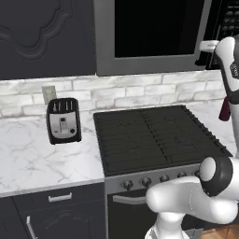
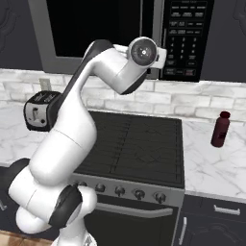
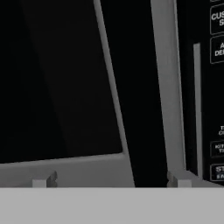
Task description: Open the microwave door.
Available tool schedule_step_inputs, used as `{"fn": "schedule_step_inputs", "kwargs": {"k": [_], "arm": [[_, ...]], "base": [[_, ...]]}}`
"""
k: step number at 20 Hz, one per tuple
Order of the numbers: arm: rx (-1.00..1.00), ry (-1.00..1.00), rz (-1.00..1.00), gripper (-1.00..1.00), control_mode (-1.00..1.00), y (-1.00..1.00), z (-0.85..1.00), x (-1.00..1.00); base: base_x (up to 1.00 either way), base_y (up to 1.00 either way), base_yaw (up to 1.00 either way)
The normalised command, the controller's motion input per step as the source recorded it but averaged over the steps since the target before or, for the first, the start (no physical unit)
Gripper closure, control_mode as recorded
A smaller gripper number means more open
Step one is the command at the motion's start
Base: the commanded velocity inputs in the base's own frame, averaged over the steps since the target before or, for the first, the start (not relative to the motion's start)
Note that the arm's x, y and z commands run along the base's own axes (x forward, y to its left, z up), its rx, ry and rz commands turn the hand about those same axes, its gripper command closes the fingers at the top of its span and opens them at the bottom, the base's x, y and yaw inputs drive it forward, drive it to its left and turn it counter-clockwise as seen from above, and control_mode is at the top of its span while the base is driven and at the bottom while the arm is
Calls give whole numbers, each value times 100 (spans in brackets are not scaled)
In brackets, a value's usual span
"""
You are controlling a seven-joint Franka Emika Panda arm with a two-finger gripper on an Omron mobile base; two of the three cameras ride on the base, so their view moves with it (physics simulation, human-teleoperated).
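Note:
The microwave hangs above the stove, with its keypad panel on the right. The microwave door is a grey frame around a big black window and looks flush with the box. In the hand view the black vertical handle stands just left of the door's grey right frame. My gripper is open right in front of it, its fingertips wide apart on either side of the handle. From the left base view my gripper sits at the door's lower right corner.
Below is the black stove with knobs along its front. A black-and-silver toaster stands on the marble counter at the left, and a dark red bottle on the counter at the right. A dark embossed cabinet door is left of the microwave.

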Motion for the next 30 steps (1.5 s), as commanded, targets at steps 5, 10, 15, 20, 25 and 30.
{"fn": "schedule_step_inputs", "kwargs": {"k": [5, 10, 15, 20, 25, 30], "arm": [[5, 0, 13, -100, -100, -18, 0, 59], [0, 0, 12, -100, -100, -2, -6, 60], [0, 0, 9, -100, -100, -3, -6, 56], [0, 0, 1, 100, -100, 0, -9, 42], [0, -5, 0, 100, -100, 0, 0, -33], [0, -20, -4, 100, -100, -50, 0, -100]], "base": [[0, 0, 0], [0, 0, 0], [0, 0, 0], [0, 0, 0], [0, 0, 0], [0, 0, 0]]}}
